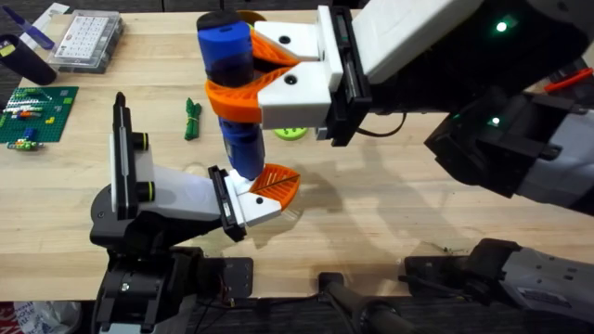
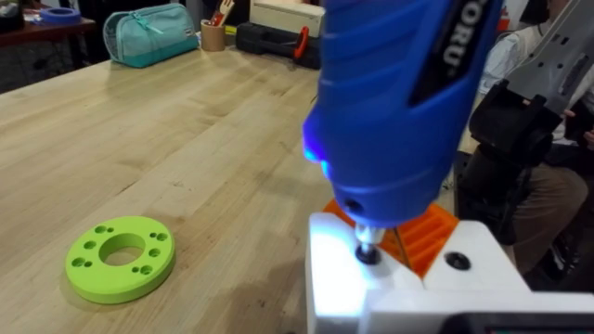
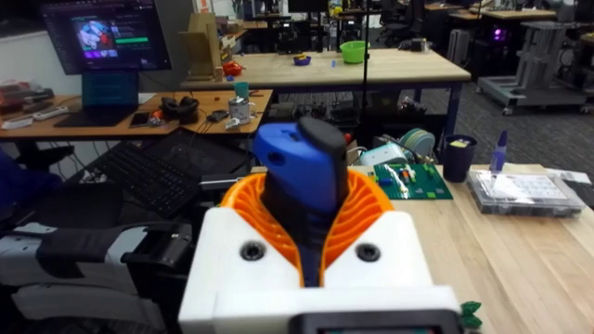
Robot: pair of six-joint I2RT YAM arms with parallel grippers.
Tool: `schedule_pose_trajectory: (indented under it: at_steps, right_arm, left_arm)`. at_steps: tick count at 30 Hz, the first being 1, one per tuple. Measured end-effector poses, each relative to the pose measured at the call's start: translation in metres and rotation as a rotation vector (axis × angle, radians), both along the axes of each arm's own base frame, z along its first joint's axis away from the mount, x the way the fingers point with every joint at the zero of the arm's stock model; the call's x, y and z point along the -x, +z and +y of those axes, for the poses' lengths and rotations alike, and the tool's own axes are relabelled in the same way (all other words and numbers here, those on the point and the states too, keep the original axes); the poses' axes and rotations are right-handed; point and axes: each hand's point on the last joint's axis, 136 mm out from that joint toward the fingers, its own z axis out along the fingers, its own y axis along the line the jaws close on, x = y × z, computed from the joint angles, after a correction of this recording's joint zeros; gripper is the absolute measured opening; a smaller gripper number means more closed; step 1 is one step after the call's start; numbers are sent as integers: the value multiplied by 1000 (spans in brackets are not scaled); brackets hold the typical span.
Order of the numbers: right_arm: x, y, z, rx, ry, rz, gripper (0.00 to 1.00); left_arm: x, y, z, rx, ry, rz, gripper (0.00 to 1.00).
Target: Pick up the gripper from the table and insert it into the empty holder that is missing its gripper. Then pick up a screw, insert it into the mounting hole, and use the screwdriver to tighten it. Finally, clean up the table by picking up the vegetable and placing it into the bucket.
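Overhead, the right gripper (image 1: 243,76) clamps the blue screwdriver (image 1: 230,93) upright near the table's (image 1: 390,195) middle, its tip down at the left gripper (image 1: 269,190), whose fingers are shut. The green vegetable (image 1: 192,119) lies toward the left edge.

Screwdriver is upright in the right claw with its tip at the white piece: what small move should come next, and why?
Probably keep the right claw steady and press the screwdriver straight down while it turns. In the left wrist view its bit sits on a dark screw head in the white piece, so the screw looks seated but not clearly driven home. The vegetable still lies on the table.
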Motion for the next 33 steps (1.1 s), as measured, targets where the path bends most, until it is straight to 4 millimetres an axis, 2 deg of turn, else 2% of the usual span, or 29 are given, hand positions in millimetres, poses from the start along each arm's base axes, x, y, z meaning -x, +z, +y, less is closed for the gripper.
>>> schedule_pose_trajectory:
  at_steps: [20,24,30,33]
  right_arm:
    - [-2,8,4,-9,12,-5,61]
    - [-8,27,5,-3,2,2,62]
    - [-13,70,1,-28,-16,-31,61]
    - [-15,76,-1,-21,-29,-50,62]
  left_arm:
    - [1,0,0,2,-3,5,12]
    - [1,0,0,2,-3,5,12]
    - [1,0,0,2,-3,5,12]
    - [1,0,0,2,-3,5,12]
